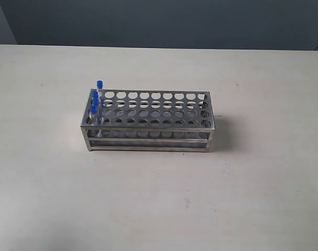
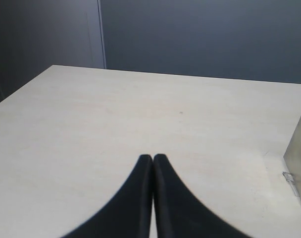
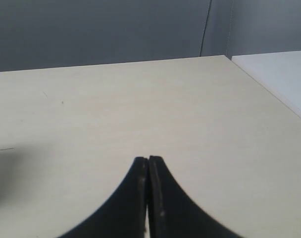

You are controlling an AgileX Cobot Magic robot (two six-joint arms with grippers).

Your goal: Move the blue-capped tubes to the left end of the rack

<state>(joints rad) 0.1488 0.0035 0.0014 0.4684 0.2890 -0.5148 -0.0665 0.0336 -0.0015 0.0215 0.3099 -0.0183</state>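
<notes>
Centre of the exterior frame, slightly left: the rack [image 1: 148, 129] sits square on the worktop [image 1: 159, 204]. All four blue-capped tubes [image 1: 95, 99] stand in its leftmost column of holes, one per row, upright as far as I can tell. The back one shows highest in frame. Every other hole looks empty.

Neither arm shows in the exterior view. My left gripper [image 2: 153, 158] has its jaws pressed together with nothing between them, pointing over bare worktop. My right gripper [image 3: 148, 159] is the same, closed on nothing. At the right edge of the left wrist frame there's a steel corner [image 2: 299, 153], probably the rack's end, well apart from the fingertips.

Judgement: the move looks done, so the step in hand is a check, not another pick.

If a tube needs reseating:
- Open before the approach and come straight down over the cap.
- Pinch the tube just under the cap.
- Lift vertically until the tip clears the top plate, with no sideways drag.
- The four caps are packed close, so I'd align the jaws along the row, not across the column, or I clip a neighbour.

Materials:
- Rack: shiny steel, a thin pierced plate on an open frame. Probably light enough to skid if I snag it.
- Tubes: slim clear plastic, smooth, likely slippery. The caps are bright blue and round, the better aiming cue.
- Worktop: pale, matt, faintly speckled.
</notes>
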